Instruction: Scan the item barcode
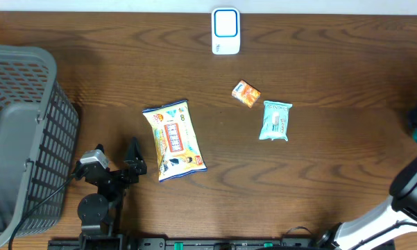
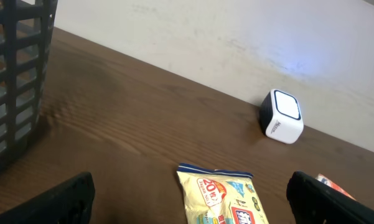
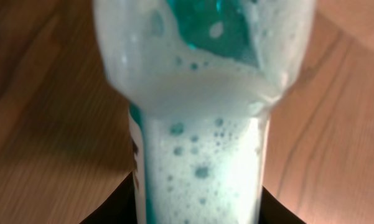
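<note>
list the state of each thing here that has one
scanner: upright, face lit
snack bag: flat on table, print up
orange packet: lying on table
teal packet: flat on table
basket: upright
left fingers: open, empty
right fingers: closed on teal item
teal item: gripped

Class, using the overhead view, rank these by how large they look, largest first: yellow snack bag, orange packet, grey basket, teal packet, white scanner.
1. grey basket
2. yellow snack bag
3. teal packet and white scanner: they look about alike, so they are not ranked.
4. orange packet
</note>
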`<state>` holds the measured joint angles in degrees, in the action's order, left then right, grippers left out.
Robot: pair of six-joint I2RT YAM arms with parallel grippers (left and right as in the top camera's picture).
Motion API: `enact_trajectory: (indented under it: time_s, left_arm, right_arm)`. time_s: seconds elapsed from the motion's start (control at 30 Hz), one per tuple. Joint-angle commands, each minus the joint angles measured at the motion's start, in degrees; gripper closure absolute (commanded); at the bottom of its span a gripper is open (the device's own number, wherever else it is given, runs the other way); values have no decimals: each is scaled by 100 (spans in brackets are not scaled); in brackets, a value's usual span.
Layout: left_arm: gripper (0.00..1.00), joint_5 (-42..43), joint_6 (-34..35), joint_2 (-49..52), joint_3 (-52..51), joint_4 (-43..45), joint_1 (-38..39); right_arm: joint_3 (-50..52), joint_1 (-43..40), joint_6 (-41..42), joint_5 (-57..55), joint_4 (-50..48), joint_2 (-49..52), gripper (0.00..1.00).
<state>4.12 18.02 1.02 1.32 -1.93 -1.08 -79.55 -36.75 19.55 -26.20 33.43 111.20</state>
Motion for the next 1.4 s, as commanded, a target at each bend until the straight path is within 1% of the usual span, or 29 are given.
enact_trajectory:
  time_s: [0.0, 0.07, 0.27, 0.43, 0.53, 0.63, 0.67, 0.73, 0.87, 0.97, 1.13, 1.23, 1.37]
  left_arm:
    - [3, 55, -13, -31, -109, -166, -20]
    - [3, 55, -13, -31, -109, -166, -20]
    - [3, 55, -13, -31, -109, -166, -20]
    - [3, 55, -13, -31, -109, -166, -20]
    - [3, 55, -13, -31, -109, -166, -20]
    - [3, 55, -13, -31, -109, -166, -20]
    - [3, 55, -13, -31, -109, -166, -20]
    - [3, 55, -13, -31, -109, -166, -20]
    - [3, 55, -13, -31, -109, -166, -20]
    - [3, 55, -13, -31, -109, -166, -20]
    - [3, 55, -13, -31, -109, -166, -20]
    - [3, 55, -13, -31, -109, -166, -20]
    - [3, 55, -13, -31, -109, -166, -20]
  right_arm:
    - [-57, -378, -234, 789, -267, -125, 95]
    - [-57, -573, -411, 1084, -391, -125, 95]
    - [-57, -901, -459, 1443, -597, -125, 88]
    - [-57, -905, -387, 1491, -708, -125, 73]
    - [-55, -901, -372, 1703, -680, -125, 62]
    - [-63, -901, -372, 1812, -599, -127, 47]
    - [-85, -903, -376, 1945, -503, -153, 27]
    - [-114, -901, -376, 2203, -385, -234, 1]
    - [-114, -898, -374, 2769, -297, -603, 1]
    - [-114, -855, -363, 3558, -247, -1047, 1]
    - [-114, -573, 393, 5149, 74, -1692, 1]
    - [-111, -109, 686, 6083, 350, -1864, 1]
    - [-55, 973, 647, 7114, 761, -1812, 1]
